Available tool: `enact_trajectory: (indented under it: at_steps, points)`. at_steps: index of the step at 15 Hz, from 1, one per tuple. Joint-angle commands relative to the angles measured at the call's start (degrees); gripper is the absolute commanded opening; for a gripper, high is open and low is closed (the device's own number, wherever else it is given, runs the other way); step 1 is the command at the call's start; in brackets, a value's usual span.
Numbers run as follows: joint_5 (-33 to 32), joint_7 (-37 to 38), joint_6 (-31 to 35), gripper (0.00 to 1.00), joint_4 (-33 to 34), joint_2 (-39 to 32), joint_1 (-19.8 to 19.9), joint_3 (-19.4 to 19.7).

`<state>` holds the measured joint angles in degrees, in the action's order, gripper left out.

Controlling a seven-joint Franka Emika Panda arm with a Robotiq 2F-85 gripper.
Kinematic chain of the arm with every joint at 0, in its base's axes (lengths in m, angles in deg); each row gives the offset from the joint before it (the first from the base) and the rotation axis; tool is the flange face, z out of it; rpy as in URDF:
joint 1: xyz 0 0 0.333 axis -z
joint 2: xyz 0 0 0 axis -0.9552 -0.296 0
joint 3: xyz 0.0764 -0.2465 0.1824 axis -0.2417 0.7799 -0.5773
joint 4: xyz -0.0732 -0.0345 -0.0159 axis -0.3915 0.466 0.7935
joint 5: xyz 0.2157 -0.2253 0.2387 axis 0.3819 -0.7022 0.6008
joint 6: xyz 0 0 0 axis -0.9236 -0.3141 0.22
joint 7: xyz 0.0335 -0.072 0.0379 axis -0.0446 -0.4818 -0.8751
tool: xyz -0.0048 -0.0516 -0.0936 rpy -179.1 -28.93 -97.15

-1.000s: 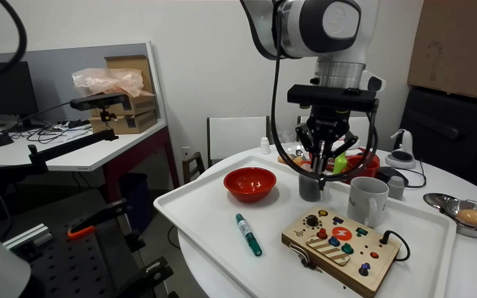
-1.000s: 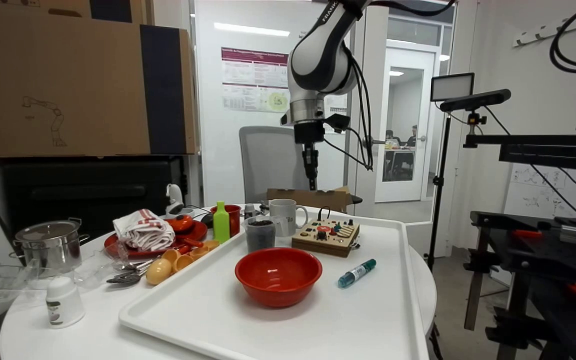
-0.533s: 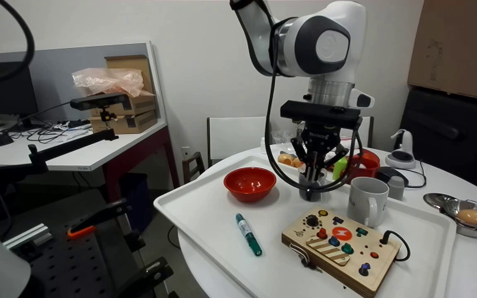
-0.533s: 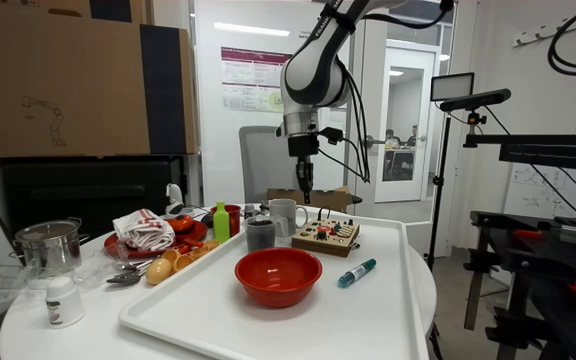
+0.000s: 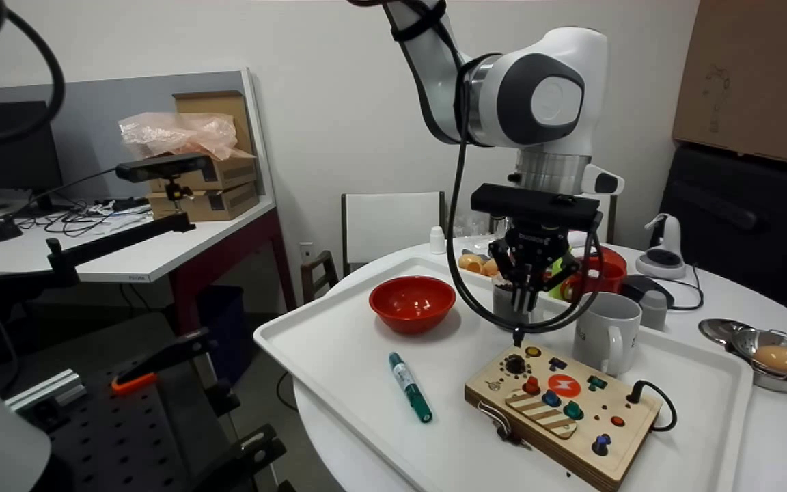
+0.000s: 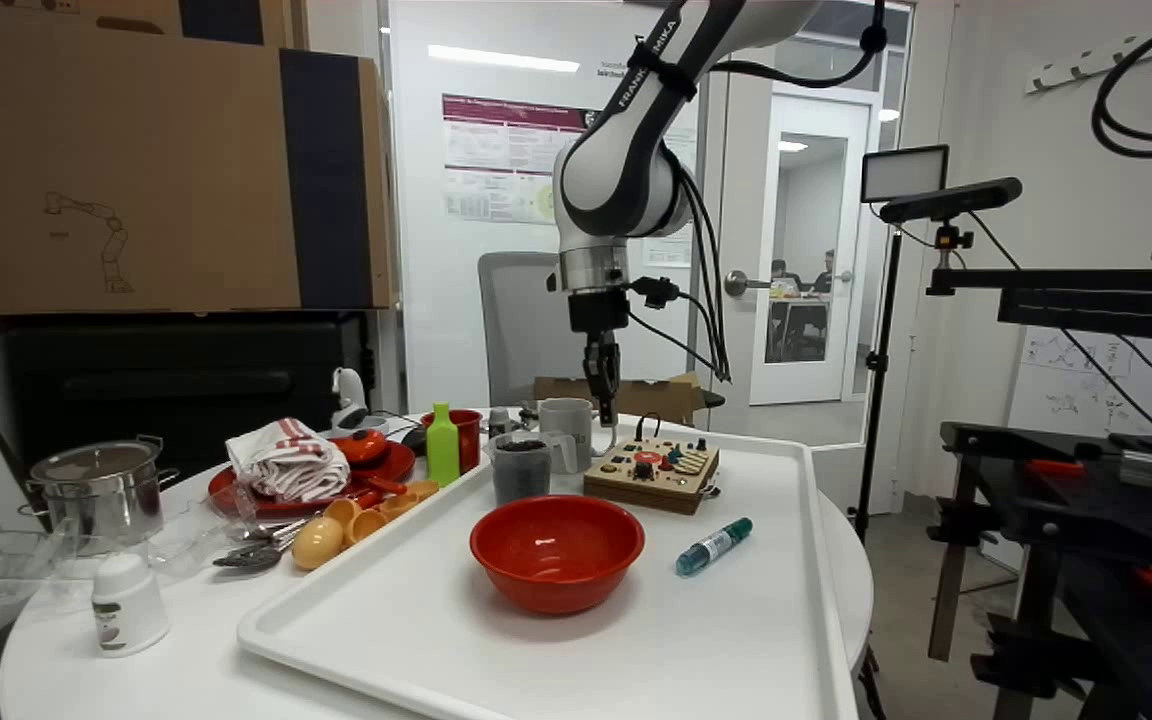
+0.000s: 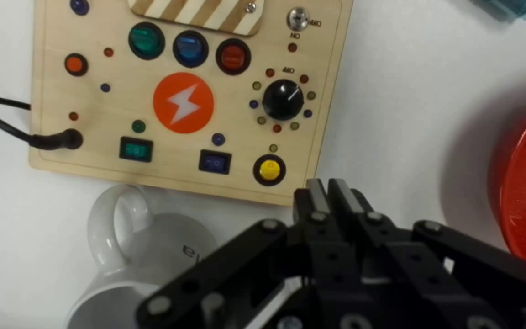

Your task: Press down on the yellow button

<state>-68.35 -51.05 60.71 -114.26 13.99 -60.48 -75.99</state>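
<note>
The yellow button [image 7: 270,170] is a small round cap in a black ring near one corner of the pale wooden board [image 7: 235,183]. It also shows in both exterior views [image 5: 533,352] [image 6: 609,469]. My gripper [image 7: 327,183] points down with its two fingers side by side, almost touching, with nothing between them. In the wrist view the fingertips lie just right of the board's corner, to the lower right of the yellow button. In the exterior views the gripper [image 5: 518,336] [image 6: 607,418] hangs above the board's edge, apart from the button.
A grey mug [image 5: 606,331] stands close beside the board. A measuring cup [image 6: 521,470] with dark contents stands near it. A red bowl [image 5: 412,304] and a green marker [image 5: 410,387] lie on the white tray [image 5: 339,417]. A black cable [image 5: 667,410] leaves the board.
My gripper has come down toward the board in both exterior views. The fingers look equally close together. The board and other objects have not moved.
</note>
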Motion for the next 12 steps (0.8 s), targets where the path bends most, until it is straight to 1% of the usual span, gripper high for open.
enact_trajectory:
  at_steps: [1,12]
  points:
    - [-0.28,0.17,-0.16,0.11,0.24,-0.07,0.24,-0.24]
    - [-0.20,3.18,2.37,0.11,4.32,-6.15,0.42,0.78]
